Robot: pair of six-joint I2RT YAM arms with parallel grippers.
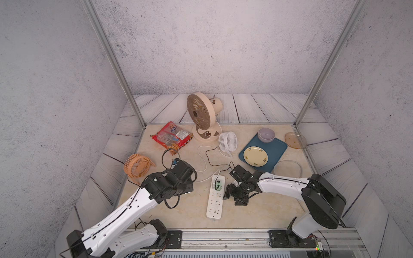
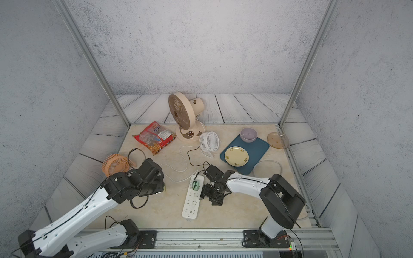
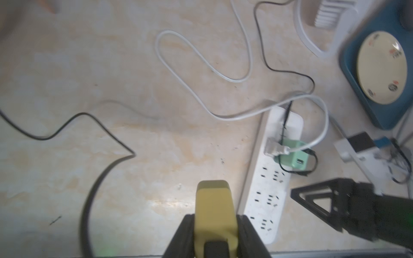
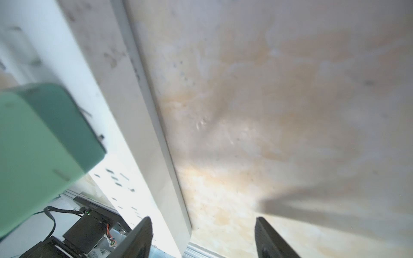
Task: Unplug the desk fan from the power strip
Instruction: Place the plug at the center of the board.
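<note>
- Power strip lies flat on beige surface betw. the two arms, one short end toward the front rail; visible in both top views.
- Mint-green adapter and white plug sit in sockets at strip's far end; thin black cord reaches the adapter.
- Left pincer clenched on yellow plug, clear of the strip, just beside its long side.
- Right pincer released, nothing betw. fingers; low at strip's opposite long side, near green adapter; strip's edge falls betw. the fingers in wrist view.
- Beige desk fan upright at back; orange fan near left arm.
</note>
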